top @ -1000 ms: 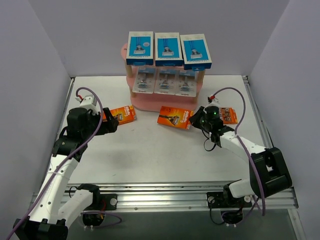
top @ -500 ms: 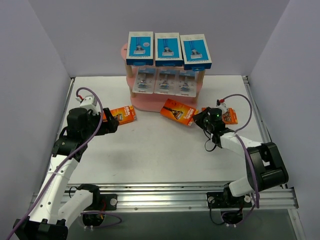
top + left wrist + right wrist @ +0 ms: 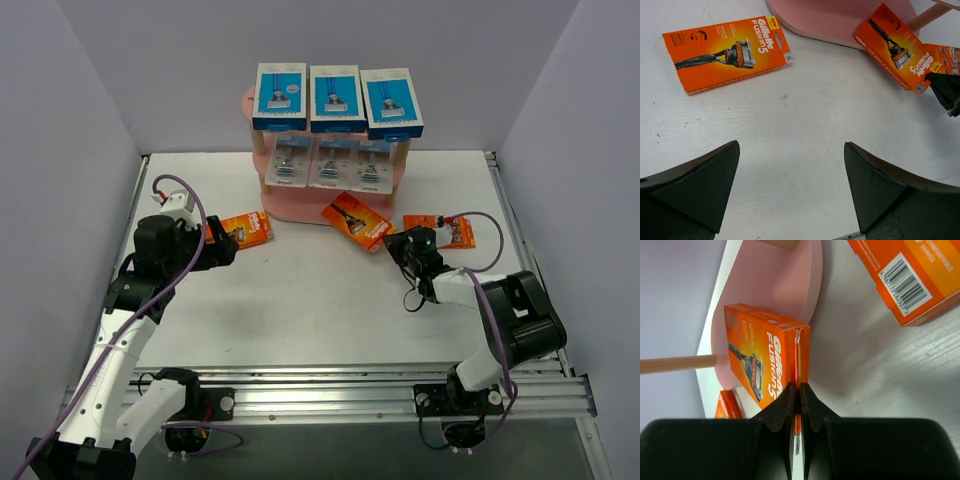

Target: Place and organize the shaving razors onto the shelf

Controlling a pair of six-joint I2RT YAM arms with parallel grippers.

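Right fingers: my right fingers (image 3: 394,243) are pressed together on the thin end flap of one orange pack (image 3: 765,357).
Held pack: it points away from me toward the far-left. Its far end is over the front rim of the shelf (image 3: 300,212) bottom board. I cannot tell if it rests there.
Key relation: the pack's long axis runs from my fingers slantwise into the bottom tier, so I judge it must turn further before a push seats it.
Left fingers: my left fingers (image 3: 222,250) are spread wide above the bench (image 3: 320,300), holding nothing.
Left pack (image 3: 727,52): flat just beyond them, near the shelf's left end, long axis roughly along the far edge.
Third pack (image 3: 440,231): flat toward the right edge, nearer my right arm.
Upper tiers: blue boxes (image 3: 335,98) on top, clear packs (image 3: 335,163) in the middle.
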